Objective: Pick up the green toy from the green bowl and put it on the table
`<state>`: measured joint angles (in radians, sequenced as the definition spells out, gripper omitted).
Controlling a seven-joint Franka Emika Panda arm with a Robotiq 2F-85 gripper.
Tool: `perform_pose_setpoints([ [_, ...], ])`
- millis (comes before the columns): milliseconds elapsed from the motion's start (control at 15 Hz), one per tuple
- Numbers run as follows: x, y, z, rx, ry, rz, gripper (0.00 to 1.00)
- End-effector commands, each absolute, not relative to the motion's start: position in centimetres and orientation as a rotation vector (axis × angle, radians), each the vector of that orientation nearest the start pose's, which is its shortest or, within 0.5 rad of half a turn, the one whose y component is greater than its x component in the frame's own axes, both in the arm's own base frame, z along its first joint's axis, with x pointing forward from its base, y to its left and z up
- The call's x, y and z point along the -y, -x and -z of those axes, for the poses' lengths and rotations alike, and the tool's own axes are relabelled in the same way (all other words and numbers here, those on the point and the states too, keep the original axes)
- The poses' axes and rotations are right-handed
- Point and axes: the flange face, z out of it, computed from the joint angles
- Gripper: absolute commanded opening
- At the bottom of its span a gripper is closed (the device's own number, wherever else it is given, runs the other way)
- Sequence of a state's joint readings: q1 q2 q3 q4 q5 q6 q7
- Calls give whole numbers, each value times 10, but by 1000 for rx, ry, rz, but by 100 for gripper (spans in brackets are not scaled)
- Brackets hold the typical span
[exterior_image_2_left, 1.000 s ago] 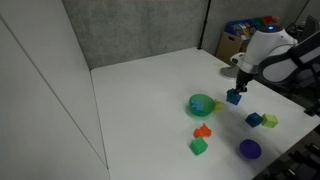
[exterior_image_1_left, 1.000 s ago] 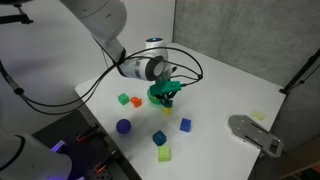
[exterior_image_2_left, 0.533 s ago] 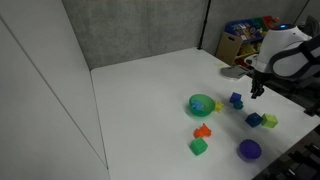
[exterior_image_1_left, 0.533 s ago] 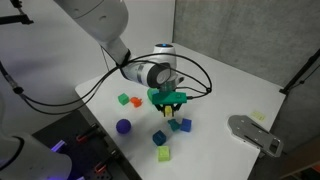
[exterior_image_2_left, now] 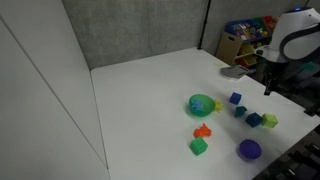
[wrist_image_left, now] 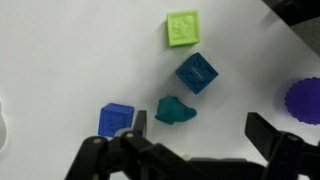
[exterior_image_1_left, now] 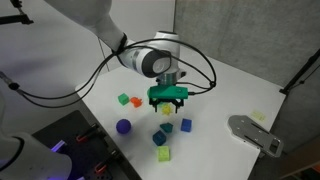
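while the end effector (wrist_image_left: 180,150) hangs wide and empty, the green toy (wrist_image_left: 176,110) lies on the table (wrist_image_left: 80,60).

A white square table (exterior_image_2_left: 140,100) fills the middle of a plainly lit room — even light, soft shadows. In an exterior view, a grey textured wall (exterior_image_2_left: 130,30) stands behind it, a slanted white panel (exterior_image_2_left: 40,100) closes one side, a dark upright post (exterior_image_2_left: 206,25) rises at the far edge, and a box of colourful items (exterior_image_2_left: 240,40) sits in the corner beyond. In an exterior view, the table (exterior_image_1_left: 230,85) is backed by a grey backdrop (exterior_image_1_left: 250,30) and a pale wall (exterior_image_1_left: 145,15); a dark slanted pole (exterior_image_1_left: 301,72) leans at the edge, and a purple glow (exterior_image_1_left: 58,146) shows in the dark space below.
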<state>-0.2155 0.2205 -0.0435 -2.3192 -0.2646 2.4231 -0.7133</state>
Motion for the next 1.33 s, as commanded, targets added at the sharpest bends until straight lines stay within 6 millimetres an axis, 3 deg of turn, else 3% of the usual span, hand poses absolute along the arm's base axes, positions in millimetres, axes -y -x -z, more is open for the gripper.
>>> perform_pose_setpoints([
  [0, 127, -477, -277, 1001, 2988, -348, 100],
  [533, 81, -470, -347, 686, 3037, -427, 100],
  [1267, 18, -485, -400, -20, 3118, -215, 100],
])
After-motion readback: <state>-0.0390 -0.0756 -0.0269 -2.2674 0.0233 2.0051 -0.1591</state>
